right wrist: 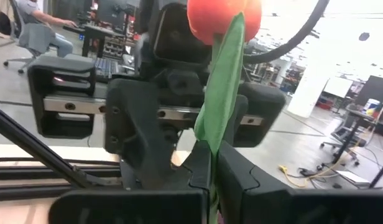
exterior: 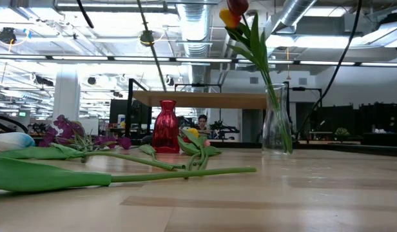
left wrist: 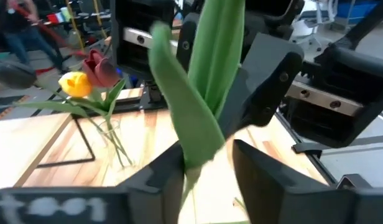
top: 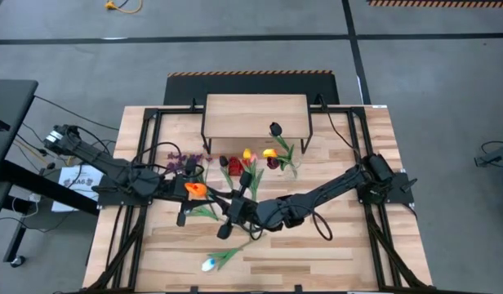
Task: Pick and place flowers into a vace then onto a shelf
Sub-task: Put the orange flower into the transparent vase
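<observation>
An orange tulip [top: 194, 189] hangs above the table's middle between my two grippers, which face each other. My right gripper [right wrist: 214, 180] is shut on its green stem below the blossom [right wrist: 224, 18]. My left gripper [left wrist: 207, 180] is open, one finger on either side of the stem and leaf [left wrist: 191, 124]. A clear glass vase [exterior: 276, 122] behind them holds a yellow and a red tulip [exterior: 236, 13]. The light-wood shelf [top: 255, 114] stands at the far edge. My right gripper pinches the tulip's stem and a leaf wrapped along it [right wrist: 211, 149] between its two fingers [right wrist: 194, 177]. The fingers come level from the table's right and lie across the stem. The tulip is clear of the table, its blossom past the fingers on the left arm's side. My left gripper has the leaf close beside one finger [left wrist: 170, 174]; I cannot tell whether it touches.
A red vase [exterior: 165, 125], purple blossoms [exterior: 63, 129] and loose tulips [top: 248, 155] lie between the arms and the shelf. A white tulip [top: 209, 264] lies near the front edge. A near-black tulip [top: 275, 129] is at the shelf's front. A person [exterior: 202, 120] is in the room behind.
</observation>
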{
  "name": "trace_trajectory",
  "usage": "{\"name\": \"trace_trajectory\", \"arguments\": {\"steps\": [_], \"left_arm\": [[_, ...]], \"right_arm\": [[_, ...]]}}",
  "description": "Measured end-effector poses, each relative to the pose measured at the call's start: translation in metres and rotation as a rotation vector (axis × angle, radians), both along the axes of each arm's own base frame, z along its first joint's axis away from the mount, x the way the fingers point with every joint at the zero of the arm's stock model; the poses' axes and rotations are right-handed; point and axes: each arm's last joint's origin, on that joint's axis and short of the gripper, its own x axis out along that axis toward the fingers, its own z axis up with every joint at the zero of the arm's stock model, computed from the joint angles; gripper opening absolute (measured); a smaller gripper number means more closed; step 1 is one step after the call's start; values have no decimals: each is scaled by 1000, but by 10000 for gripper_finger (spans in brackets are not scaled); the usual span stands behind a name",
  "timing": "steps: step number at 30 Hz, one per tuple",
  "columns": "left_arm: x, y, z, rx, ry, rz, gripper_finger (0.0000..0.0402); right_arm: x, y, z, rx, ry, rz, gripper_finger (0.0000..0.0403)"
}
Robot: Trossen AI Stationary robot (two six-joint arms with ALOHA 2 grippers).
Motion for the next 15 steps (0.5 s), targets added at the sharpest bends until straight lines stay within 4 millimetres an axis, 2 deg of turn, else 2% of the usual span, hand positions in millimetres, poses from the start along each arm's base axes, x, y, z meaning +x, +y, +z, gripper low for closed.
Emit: {"name": "trace_trajectory", "arguments": {"steps": [7, 15], "left_arm": [[-14, 8, 5, -22, 11, 46, 199], [-46, 24, 24, -88, -69, 42, 222]], "right_arm": [[-11, 7, 12, 4, 4, -26, 1], [-29, 28, 27, 35, -18, 33, 0]]}}
